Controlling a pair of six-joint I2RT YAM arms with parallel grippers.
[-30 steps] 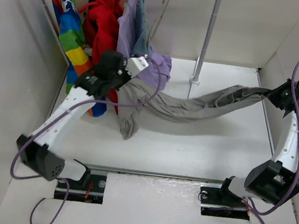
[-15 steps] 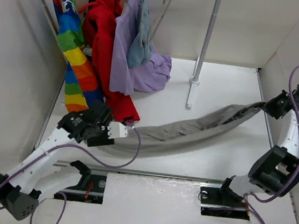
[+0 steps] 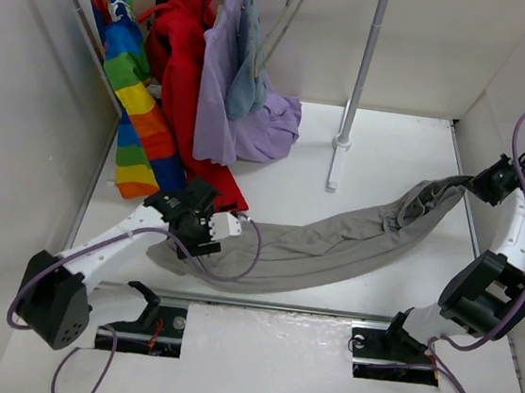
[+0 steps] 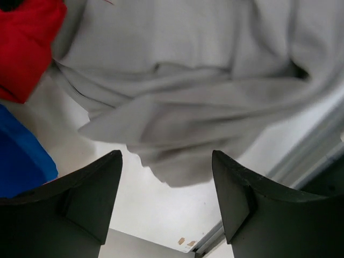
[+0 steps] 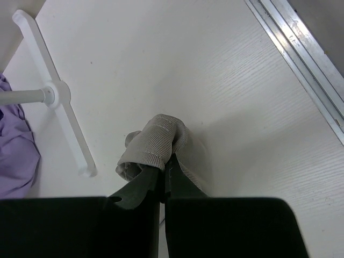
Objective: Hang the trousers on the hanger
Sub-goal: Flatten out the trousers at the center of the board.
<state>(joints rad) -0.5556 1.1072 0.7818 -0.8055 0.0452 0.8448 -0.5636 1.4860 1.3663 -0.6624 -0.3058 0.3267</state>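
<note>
trousers (image 3: 333, 244) lie beneath the spread left pincer (image 4: 165, 161), right pincer (image 5: 164, 164) gripping them.

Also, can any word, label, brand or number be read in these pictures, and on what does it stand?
None: no word, label, brand or number can be read in any view.
The trousers, the red coat and the striped garment show plain cloth, no print.
Two small orange marks low in the left wrist view are too small to read.

Trousers (image 3: 333, 247) plain taupe; coat (image 3: 179, 54) red; draped garment (image 3: 272, 129) lilac; striped garment (image 3: 133, 96) rainbow-banded.
</note>
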